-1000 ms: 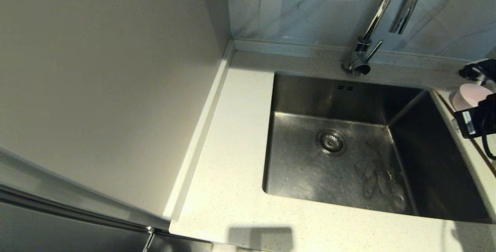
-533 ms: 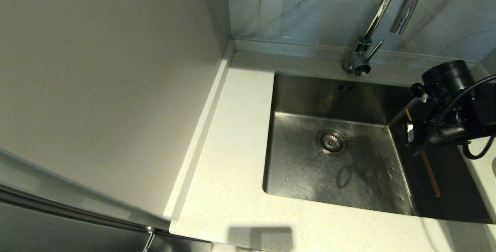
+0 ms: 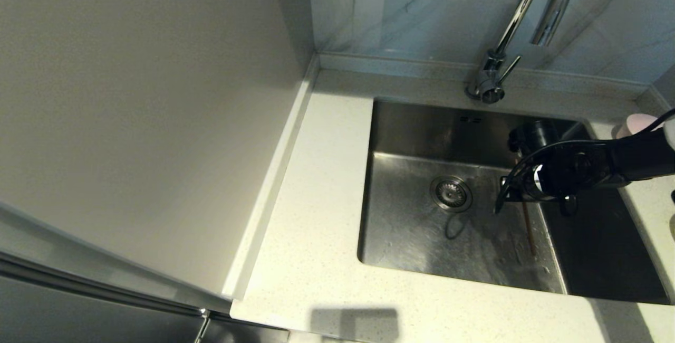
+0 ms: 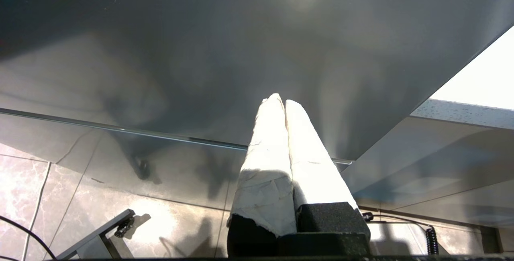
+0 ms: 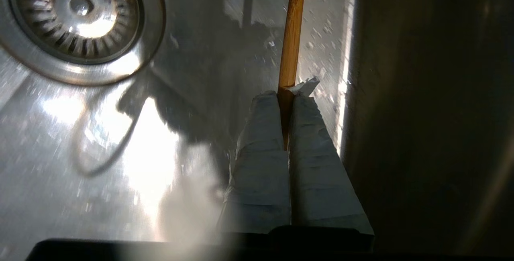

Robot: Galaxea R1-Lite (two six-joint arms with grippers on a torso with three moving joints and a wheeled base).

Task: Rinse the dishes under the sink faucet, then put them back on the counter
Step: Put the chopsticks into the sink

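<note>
right pincer clenching chopstick by one end over sink; faucet running no water. risk: thin stick pivoting, slipping toward drain. left pincer clenched, idling.

The speckled off-white counter surrounds the steel sink; a pink bowl, perhaps, sits at its right edge.

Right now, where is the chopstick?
The chopstick is pinched between the right gripper's fingers, hanging down inside the sink, right of the strainer drain and near the basin's right wall in the head view.
</note>
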